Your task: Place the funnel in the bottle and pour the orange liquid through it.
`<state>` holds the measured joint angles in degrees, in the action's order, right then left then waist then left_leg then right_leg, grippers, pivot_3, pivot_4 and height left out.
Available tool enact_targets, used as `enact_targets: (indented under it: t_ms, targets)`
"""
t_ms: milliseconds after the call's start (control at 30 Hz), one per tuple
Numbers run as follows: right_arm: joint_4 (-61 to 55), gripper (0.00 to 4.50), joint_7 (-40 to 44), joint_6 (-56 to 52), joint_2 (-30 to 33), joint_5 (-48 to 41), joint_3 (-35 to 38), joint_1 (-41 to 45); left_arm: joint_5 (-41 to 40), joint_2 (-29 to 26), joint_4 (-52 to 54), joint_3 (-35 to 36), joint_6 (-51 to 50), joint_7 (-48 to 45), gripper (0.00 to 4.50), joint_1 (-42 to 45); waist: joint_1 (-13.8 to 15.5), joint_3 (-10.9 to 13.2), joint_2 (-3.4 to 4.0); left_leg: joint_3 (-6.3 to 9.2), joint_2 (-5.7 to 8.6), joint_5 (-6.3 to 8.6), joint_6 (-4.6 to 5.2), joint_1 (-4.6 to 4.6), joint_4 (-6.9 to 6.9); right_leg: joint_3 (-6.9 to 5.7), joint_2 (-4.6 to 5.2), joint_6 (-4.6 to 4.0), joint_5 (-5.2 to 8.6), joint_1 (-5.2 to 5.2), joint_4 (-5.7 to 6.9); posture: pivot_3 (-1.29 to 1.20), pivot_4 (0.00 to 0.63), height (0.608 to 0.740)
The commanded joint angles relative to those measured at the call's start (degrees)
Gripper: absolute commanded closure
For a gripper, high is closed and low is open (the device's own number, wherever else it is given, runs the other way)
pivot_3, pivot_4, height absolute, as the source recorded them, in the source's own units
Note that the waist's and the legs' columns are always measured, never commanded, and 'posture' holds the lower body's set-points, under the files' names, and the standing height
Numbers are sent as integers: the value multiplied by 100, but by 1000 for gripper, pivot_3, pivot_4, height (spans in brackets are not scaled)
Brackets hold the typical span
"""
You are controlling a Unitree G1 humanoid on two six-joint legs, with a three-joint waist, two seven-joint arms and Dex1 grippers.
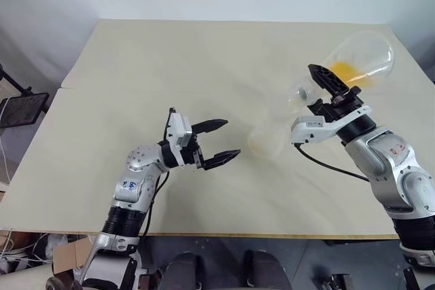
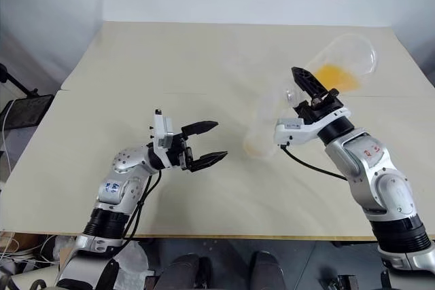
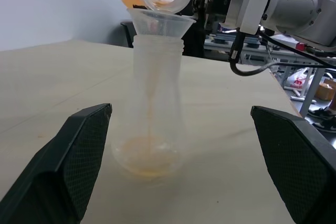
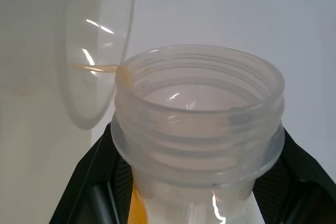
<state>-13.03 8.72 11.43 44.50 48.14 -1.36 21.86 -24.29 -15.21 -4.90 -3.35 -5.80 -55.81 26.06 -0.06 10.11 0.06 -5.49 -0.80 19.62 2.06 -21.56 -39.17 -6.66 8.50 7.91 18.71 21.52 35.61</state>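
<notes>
We're mid-pour on the big pale table [image 1: 136, 66]: the right gripper [image 1: 326, 81] is clamped on the neck of the larger flask [image 1: 363, 56], tipped over on the far right with the orange liquid [image 1: 350, 73] pooled toward its neck, mouth angled at the funnel [image 3: 160, 22] seated in the bottle [image 3: 152, 124], which stands mid-table between the two arms. The left gripper [image 1: 217, 142] sits just left of the bottle, fingers spread wide and touching nothing. My read is that the trick here is patience: keep the flask's lip right over the funnel's cone, tilt a little at a time so the thin stem can keep up, and don't nudge the funnel, since nothing braces that bottle; bringing the open left gripper in to steady it looks sensible. Now the views. The head camera gives the whole layout, yet the funnel and bottle are nearly ghosts against the table. The left wrist view fixes that: funnel snug in the neck, an orange film collecting in the bottle's base, flask mouth just above the cone. The right wrist view catches the smallest detail, a thin orange trickle leaving the flask's threaded rim [image 4: 199, 108] toward the funnel wall.
</notes>
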Motion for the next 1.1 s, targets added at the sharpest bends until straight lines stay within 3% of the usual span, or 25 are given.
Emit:
enact_targets:
  t_ms: [33,1100]
  targets:
    - [-106,2023,-160,62,150,102,180,128,-30,37,242,-45,31,17,0,-42,1,0,0,0,0,0,0,0,0,0,0,0,0,0,0,0,150,740]
    - [-134,2023,-167,201,397,203,297,85,10,307,229,-103,235,186,0,-166,1,0,0,0,0,0,0,0,0,0,0,0,0,-1,-2,0,150,740]
